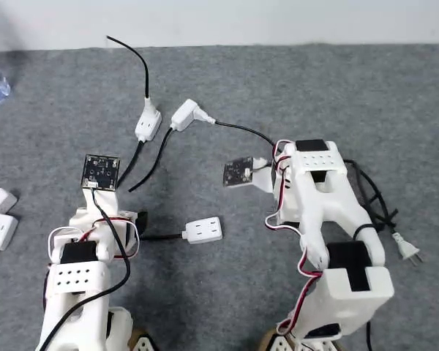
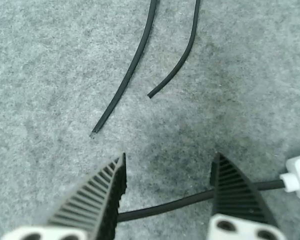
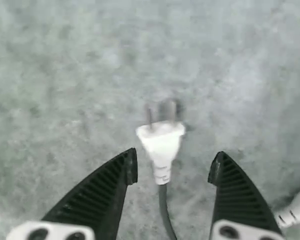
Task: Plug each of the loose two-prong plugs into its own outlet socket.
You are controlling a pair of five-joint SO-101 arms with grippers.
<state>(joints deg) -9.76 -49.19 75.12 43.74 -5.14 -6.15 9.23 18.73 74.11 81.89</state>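
White arms (image 1: 344, 201), black ribbed pincers (image 2: 170, 155), red wiring (image 1: 282, 179)

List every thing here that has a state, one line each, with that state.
left gripper: open, astride a black cord.
right gripper: open, straddling the white plug.
white plug: unplugged, prongs bare, lying flat.
second plug, beside the right arm: unplugged, prongs bare.
outlet socket near the left arm: empty.
far left pair: looks joined, plug in socket.
far right pair: looks joined likewise.
edge sockets: cut off, cannot tell.

Grey table (image 1: 336, 88), two-prong plug (image 1: 408, 249), outlet socket (image 1: 204, 230)
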